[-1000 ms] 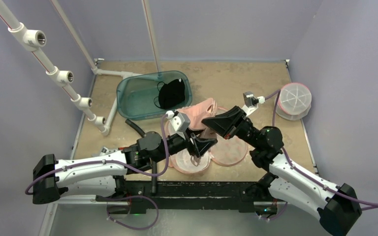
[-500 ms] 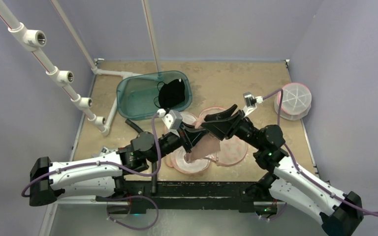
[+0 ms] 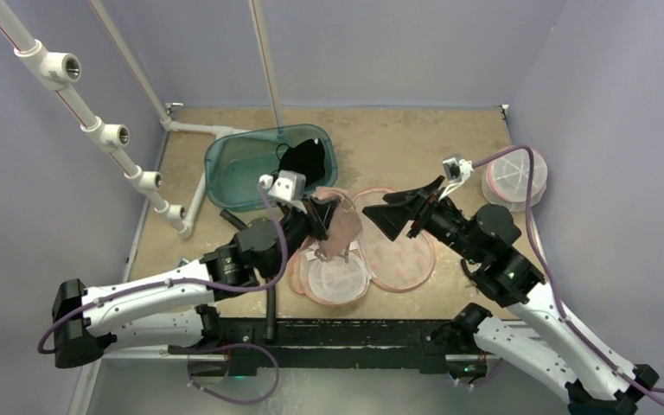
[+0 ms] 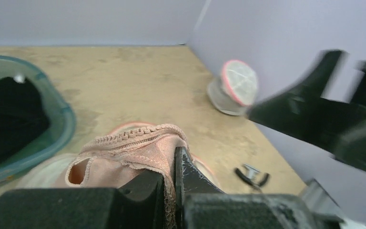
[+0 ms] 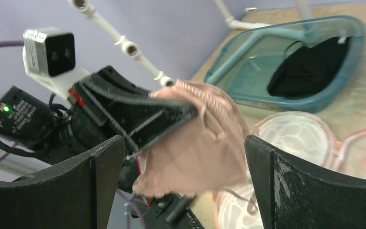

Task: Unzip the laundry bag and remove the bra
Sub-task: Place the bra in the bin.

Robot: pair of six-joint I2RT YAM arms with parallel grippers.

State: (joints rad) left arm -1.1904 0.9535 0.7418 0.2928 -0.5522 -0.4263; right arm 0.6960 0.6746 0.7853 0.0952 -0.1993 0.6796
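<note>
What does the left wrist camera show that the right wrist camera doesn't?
Only left wrist: the round white mesh pod with a pink rim near the wall. Only right wrist: the white plastic pipe rack and the left arm's white camera. Both: the peach lace bra clamped in the left pincer, and the teal plastic tub holding a black garment.

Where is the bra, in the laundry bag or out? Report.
Out: the left end effector grips the pink bra, hanging above the opened laundry bag.
</note>
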